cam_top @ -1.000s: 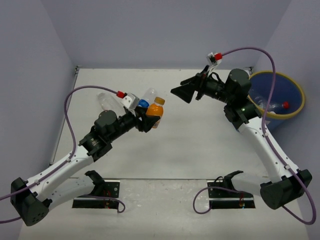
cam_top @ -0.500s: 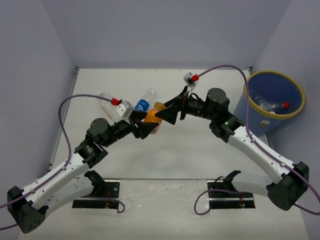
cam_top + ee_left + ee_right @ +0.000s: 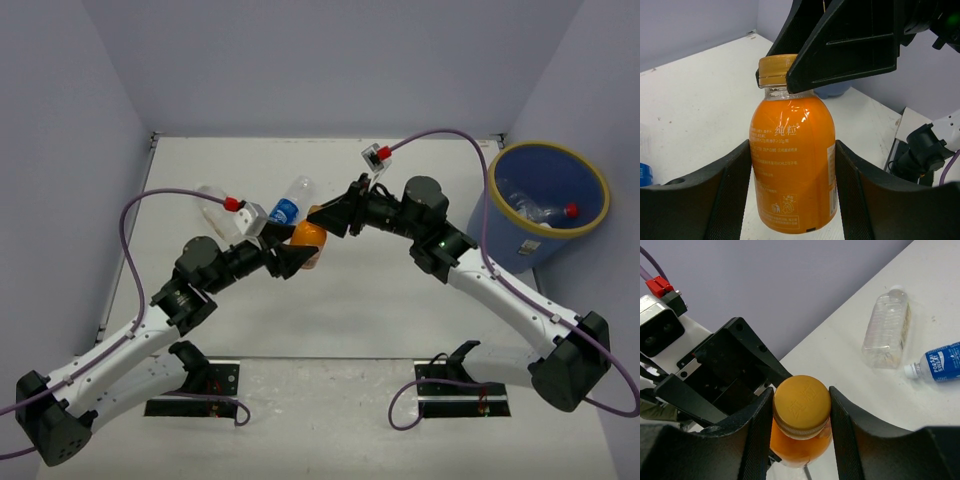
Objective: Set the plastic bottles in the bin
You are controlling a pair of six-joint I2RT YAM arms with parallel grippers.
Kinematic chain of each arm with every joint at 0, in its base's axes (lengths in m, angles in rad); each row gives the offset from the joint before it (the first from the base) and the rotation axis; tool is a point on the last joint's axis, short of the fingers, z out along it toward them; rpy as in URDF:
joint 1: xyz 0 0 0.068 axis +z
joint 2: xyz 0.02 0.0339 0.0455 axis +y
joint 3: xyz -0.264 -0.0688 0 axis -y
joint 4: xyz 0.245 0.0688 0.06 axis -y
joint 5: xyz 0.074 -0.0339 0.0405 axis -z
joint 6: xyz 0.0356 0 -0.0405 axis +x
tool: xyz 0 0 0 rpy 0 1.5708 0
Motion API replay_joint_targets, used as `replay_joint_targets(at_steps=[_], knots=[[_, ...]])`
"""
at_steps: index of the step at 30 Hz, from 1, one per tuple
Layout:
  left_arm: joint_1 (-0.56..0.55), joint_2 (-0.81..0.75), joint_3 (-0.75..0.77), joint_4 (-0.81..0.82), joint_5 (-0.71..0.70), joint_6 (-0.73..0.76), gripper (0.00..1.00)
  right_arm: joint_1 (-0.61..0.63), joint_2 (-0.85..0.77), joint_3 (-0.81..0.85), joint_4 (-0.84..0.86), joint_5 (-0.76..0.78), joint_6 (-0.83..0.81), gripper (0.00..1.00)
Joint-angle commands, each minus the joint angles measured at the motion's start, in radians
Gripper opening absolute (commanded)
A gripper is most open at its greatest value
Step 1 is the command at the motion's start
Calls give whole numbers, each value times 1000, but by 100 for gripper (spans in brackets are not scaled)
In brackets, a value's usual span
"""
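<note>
An orange bottle (image 3: 308, 238) with a gold cap hangs above the table's middle, gripped from both ends. My left gripper (image 3: 296, 254) has its fingers (image 3: 735, 180) pressed against the sides of the bottle's orange body (image 3: 792, 160). My right gripper (image 3: 326, 218) is shut on the cap (image 3: 801, 402), one pad on each side. A blue-labelled clear bottle (image 3: 289, 203) and a plain clear bottle (image 3: 213, 200) lie on the table behind the left gripper. The blue bin (image 3: 508, 243) with a yellow rim stands at the far right, with a red-capped bottle (image 3: 548, 212) inside.
Grey walls close the table on the left, back and right. In the right wrist view the plain clear bottle (image 3: 886, 327) and the blue-labelled bottle (image 3: 937, 364) lie side by side on the white tabletop. Purple cables arch over both arms.
My right arm swung left from beside the bin to the orange bottle, and its jaws closed on the cap. My left arm shifted slightly, keeping the bottle.
</note>
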Motion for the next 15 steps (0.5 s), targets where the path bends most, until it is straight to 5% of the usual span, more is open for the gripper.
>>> replay_joint_targets(at_steps=[1,2,15], knots=[[3,25,5,74,13,-11,84,5,-35,-10,7,144,-19,3],[3,31,11,68,13,-12,100,5,-44,-11,-2,172,-27,1],[3,10,43,-26,-181,23,100,-10,-274,-11,-194,769,-217,0]])
